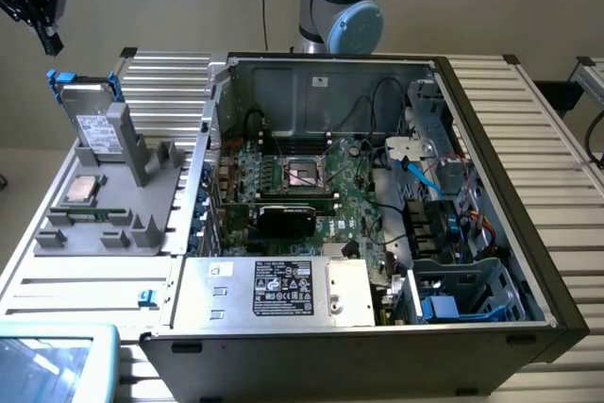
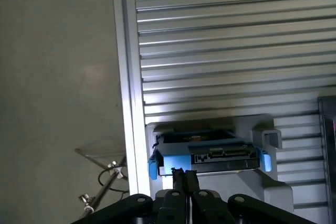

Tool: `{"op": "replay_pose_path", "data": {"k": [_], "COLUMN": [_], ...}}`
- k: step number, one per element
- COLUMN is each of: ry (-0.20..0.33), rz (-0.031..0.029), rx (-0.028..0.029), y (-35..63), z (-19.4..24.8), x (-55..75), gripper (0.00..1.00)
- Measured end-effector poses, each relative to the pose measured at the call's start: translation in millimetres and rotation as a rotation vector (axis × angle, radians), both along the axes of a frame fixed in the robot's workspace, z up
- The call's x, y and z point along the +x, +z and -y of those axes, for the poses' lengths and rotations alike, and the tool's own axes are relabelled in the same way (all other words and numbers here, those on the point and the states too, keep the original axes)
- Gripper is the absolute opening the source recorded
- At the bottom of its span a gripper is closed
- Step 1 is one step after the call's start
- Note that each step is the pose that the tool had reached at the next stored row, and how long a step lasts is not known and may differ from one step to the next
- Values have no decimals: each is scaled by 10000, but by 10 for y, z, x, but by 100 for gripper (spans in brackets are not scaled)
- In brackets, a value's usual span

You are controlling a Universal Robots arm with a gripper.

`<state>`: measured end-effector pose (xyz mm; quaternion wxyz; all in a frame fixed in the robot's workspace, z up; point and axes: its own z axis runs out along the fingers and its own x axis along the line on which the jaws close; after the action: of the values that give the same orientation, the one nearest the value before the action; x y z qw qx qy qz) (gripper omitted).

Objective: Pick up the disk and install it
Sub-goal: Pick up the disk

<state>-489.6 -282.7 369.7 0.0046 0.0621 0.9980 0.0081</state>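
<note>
Black gripper of mine [image 2: 184,174], pinched shut and empty, hovered above the flat grey metal blue-railed disk [image 2: 207,153], which stood upright, long axis pointing up

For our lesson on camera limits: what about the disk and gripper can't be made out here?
Text on the disk: too small, exterior view.
Bottom of the disk: hidden in the holder, exterior view.
Part of the gripper: cut off by the exterior view's left edge.
</note>
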Motion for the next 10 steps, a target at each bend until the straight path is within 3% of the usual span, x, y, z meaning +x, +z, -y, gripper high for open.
{"op": "replay_pose_path", "data": {"k": [10], "ry": [-1406], "rz": [0], "rx": [-6], "y": [0], "z": [0], "x": [-1], "gripper": [11]}}
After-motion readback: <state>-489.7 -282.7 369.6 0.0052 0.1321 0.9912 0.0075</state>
